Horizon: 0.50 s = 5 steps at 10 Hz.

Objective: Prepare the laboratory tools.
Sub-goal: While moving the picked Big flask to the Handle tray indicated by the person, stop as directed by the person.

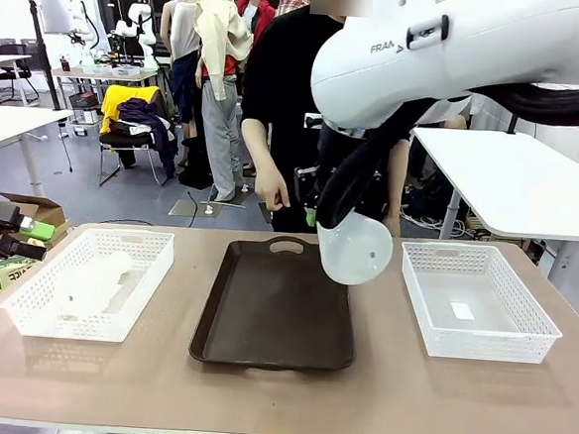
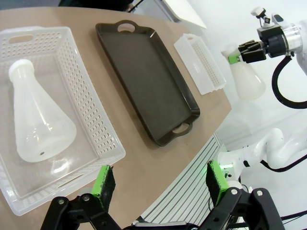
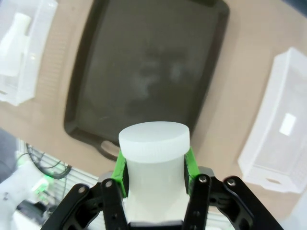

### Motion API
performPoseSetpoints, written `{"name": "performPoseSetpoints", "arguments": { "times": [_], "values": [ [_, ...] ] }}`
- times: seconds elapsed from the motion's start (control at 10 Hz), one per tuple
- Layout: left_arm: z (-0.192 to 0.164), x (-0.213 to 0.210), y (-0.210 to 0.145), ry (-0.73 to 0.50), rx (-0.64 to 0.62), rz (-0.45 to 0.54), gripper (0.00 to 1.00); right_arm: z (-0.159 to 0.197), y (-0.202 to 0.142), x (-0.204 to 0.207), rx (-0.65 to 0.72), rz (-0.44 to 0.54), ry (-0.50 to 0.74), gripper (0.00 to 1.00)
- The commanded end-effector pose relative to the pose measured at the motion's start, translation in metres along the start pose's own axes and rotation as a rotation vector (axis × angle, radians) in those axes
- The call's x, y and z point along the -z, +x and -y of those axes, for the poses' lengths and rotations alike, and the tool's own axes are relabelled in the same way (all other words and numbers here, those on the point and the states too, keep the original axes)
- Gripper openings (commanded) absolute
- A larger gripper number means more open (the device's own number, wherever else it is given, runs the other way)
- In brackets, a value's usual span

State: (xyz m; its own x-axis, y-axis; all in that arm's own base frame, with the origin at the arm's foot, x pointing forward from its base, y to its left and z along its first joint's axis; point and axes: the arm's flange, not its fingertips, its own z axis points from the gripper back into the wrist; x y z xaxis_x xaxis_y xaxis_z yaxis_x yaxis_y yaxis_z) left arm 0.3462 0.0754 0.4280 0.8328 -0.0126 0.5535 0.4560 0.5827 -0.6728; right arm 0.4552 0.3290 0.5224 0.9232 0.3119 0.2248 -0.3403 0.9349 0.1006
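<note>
2 green pads (image 3: 121,168) of the right gripper (image 3: 154,165) are clamped on the neck of 1 flask (image 3: 153,141), which is held in the air over the dark tray (image 3: 148,67). The left gripper (image 2: 160,178) has its fingers wide apart, and nothing is held. A 2nd flask (image 2: 38,120) is lying on its side in the left basket (image 2: 98,129) (no flask is in the right basket (image 1: 480,330)). The carrying step seems to be in hand. Next, the flask would likely be lowered, stood up on the tray and let go.
</note>
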Motion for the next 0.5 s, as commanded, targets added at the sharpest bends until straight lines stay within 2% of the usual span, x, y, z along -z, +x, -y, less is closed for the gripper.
{"name": "performPoseSetpoints", "arguments": {
  "times": [0.0, 0.4],
  "values": [
    [-0.002, 0.000, -0.001, -0.019, 0.018, 0.019, 1.00, -0.012, 0.017, 0.007, 0.021, -0.019, -0.013, 0.00],
    [-0.002, 0.000, -0.001, -0.019, 0.018, 0.019, 1.00, -0.024, 0.034, 0.034, 0.017, -0.024, 0.008, 0.00]
  ]
}}
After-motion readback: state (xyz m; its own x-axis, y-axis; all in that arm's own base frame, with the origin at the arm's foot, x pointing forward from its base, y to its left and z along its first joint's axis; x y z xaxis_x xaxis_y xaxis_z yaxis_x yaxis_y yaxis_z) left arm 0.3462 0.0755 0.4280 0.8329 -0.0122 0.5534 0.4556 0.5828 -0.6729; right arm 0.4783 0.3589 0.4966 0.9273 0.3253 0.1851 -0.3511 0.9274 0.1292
